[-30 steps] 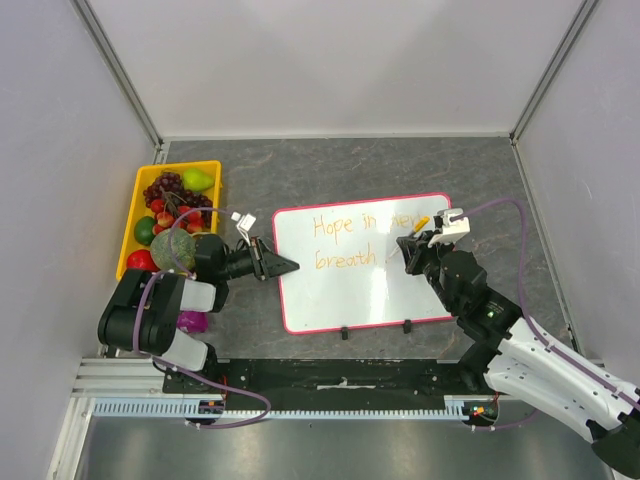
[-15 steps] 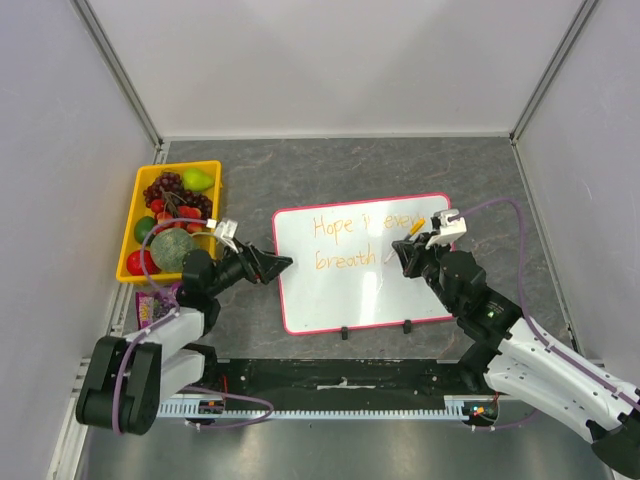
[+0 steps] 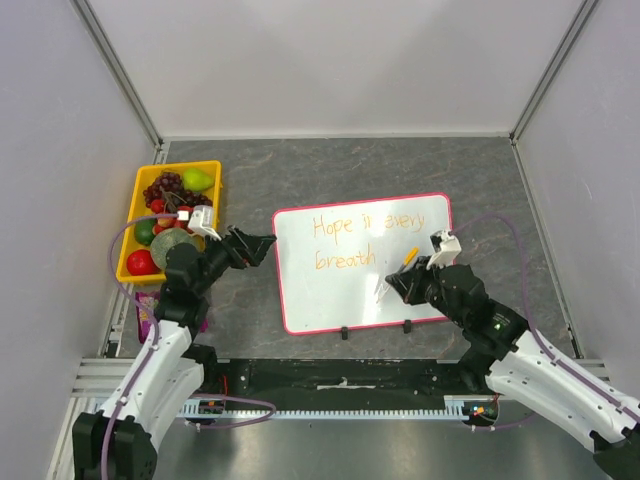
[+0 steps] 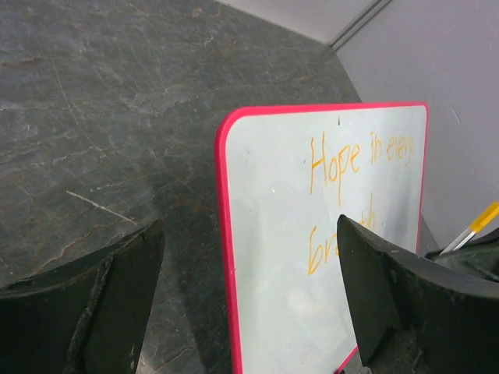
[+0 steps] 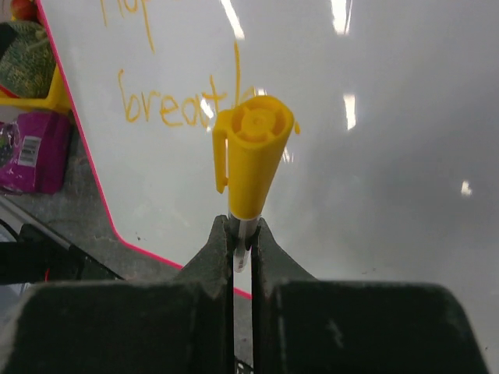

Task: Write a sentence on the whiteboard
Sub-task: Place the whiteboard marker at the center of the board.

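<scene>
Whiteboard [image 3: 340, 295] stood tilted mid-table, feet toward the arm bases. The sentence [image 3: 366, 224] ran in two orange lines across its upper part. Right gripper [image 3: 393, 290] was clamped on the marker [image 3: 400, 266] over the board's lower right, below the writing (probably held clear to avoid smearing). Left gripper [image 3: 266, 242] stood wide apart and empty, just off the board's left edge, raised and drawing away from it. Only the right wrist view showed the pinch on the white barrel under the yellow cap. The left wrist view confirmed nothing lay between its fingers.
</scene>
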Controlling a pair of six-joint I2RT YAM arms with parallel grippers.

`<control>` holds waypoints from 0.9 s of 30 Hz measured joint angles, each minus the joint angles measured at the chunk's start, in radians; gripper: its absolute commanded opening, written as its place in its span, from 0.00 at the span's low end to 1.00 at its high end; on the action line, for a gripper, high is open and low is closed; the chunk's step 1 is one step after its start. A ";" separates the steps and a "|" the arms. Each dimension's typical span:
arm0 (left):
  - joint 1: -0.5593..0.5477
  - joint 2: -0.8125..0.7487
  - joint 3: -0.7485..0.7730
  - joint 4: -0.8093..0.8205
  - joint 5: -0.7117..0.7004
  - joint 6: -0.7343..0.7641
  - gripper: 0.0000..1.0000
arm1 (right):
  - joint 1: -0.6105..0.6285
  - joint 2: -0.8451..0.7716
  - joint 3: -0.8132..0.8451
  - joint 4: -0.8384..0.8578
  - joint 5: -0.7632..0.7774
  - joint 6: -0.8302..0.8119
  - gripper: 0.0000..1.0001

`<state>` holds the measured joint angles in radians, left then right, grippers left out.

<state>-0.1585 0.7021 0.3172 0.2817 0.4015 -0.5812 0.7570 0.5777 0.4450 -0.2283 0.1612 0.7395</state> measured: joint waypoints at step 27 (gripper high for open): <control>-0.005 0.188 0.250 -0.181 0.074 0.026 0.96 | 0.000 -0.352 -0.094 -0.631 -0.085 0.355 0.84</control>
<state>-0.1638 0.8898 0.5674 0.1009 0.4751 -0.5556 0.7567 0.2256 0.3511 -0.8589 0.0765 1.0943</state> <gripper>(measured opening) 0.952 0.627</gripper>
